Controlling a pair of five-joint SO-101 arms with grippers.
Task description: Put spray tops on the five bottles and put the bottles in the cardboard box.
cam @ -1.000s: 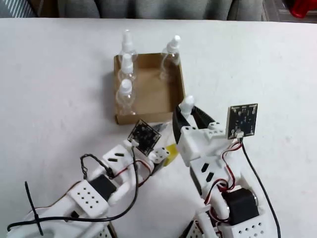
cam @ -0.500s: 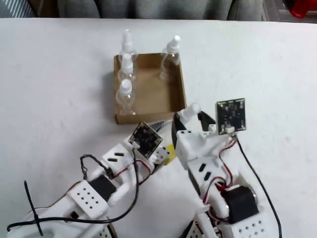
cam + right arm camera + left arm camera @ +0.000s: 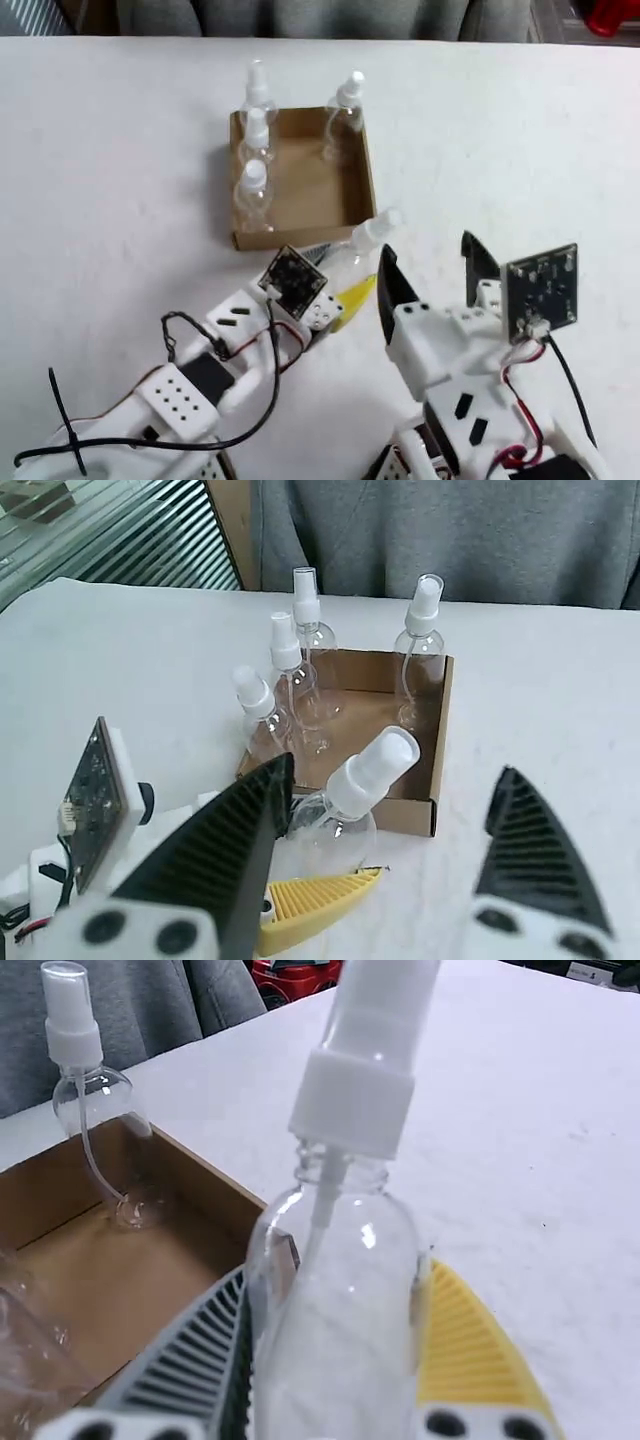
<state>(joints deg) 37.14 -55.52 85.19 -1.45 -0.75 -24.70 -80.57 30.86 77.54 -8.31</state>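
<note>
A clear bottle with a white spray top leans in my left gripper, which is shut on its body between a grey and a yellow finger. From above, that bottle tilts just in front of the cardboard box, with the left gripper around it. My right gripper stands open a little to the right of it, touching nothing. In the right wrist view the right gripper frames the held bottle. Several capped bottles stand at the box.
The box sits mid-table with bare floor in its right half. Both arm bodies and cables crowd the near edge. White tabletop lies free left and right of the box. A red object sits at the far right corner.
My right gripper was closed around the spray top on the held bottle; it has let go, opened and pulled back toward the near edge. The bottle now leans more to the right.
</note>
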